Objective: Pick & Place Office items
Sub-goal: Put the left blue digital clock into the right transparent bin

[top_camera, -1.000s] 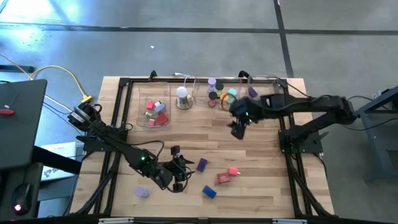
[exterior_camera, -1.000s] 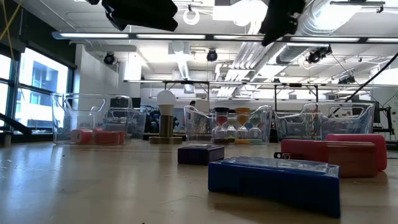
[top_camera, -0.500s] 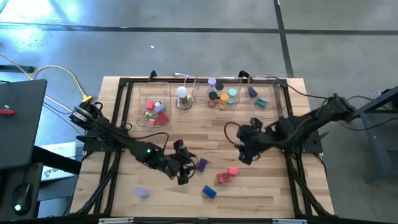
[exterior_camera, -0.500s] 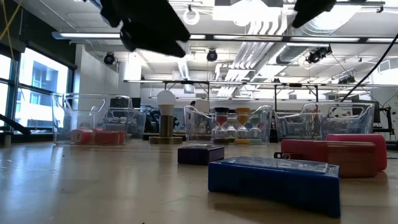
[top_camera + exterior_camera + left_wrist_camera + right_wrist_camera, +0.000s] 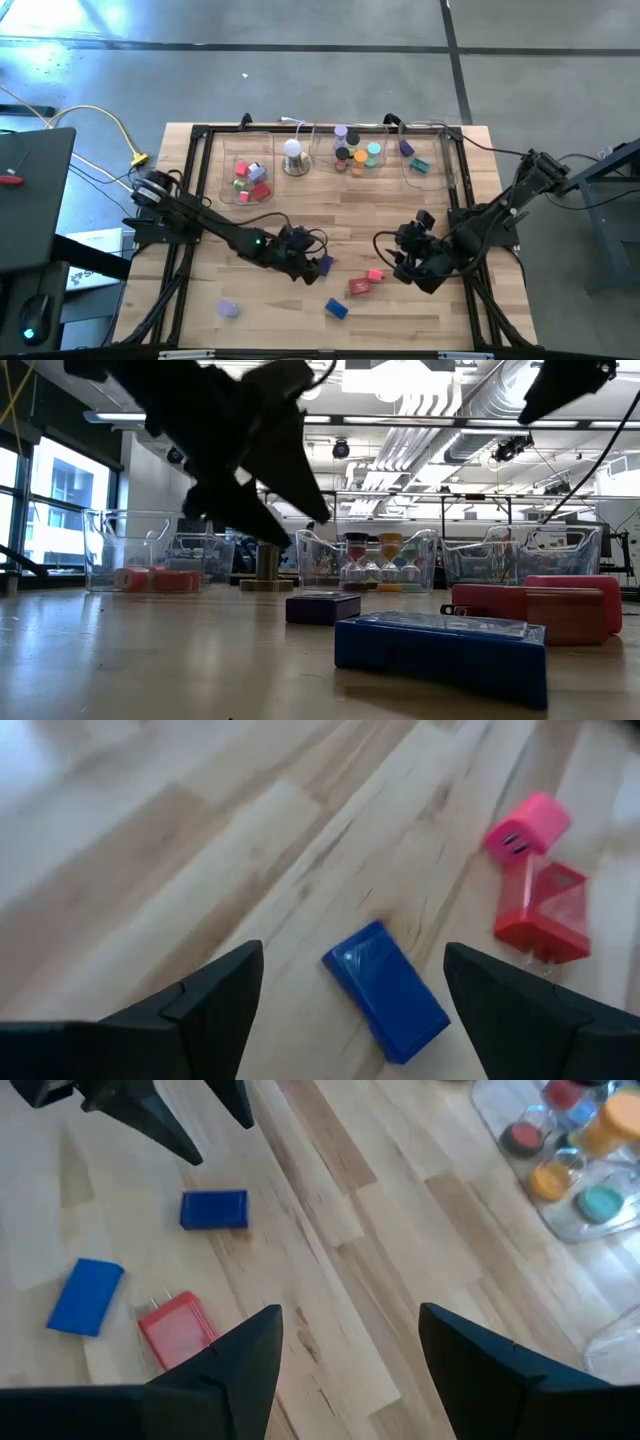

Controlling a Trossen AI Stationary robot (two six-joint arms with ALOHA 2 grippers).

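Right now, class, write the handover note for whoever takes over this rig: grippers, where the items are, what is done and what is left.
Left gripper: open, empty, beside the dark blue block.
Right gripper: open, empty, near the pink block.
Done: blocks in the left tray, sand timers in the middle tray, two pieces in the right tray.
Left on the table: dark blue block, pink block, red block, blue block, lilac roll.

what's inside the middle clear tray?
The middle tray holds sand timers: lilac, black, orange, teal. From the low view they overlap behind the tray wall, so an exact count is not possible.
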